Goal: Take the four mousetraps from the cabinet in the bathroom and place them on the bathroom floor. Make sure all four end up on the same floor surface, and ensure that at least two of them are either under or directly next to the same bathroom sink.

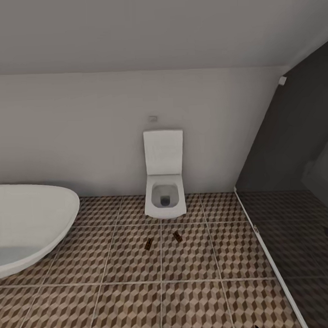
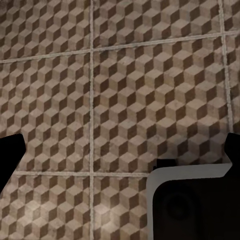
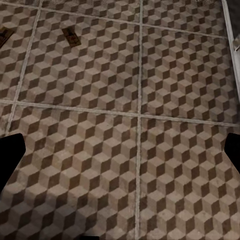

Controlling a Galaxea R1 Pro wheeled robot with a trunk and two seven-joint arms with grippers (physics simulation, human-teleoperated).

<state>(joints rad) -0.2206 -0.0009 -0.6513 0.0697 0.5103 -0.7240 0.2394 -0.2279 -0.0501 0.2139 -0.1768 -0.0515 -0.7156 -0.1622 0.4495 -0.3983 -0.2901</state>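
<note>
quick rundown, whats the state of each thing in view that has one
toilet: lid up, bowl open
mousetraps: two lying flat on the bathroom floor in front of the toilet, apart from each other
bathtub: no objects seen inside
left gripper: open, holding nothing
right gripper: open, holding nothing

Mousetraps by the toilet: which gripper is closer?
Right, probably. The right gripper has the mousetraps ahead of it on the tiles; the left gripper hangs over tiles by the robot's base.
</note>
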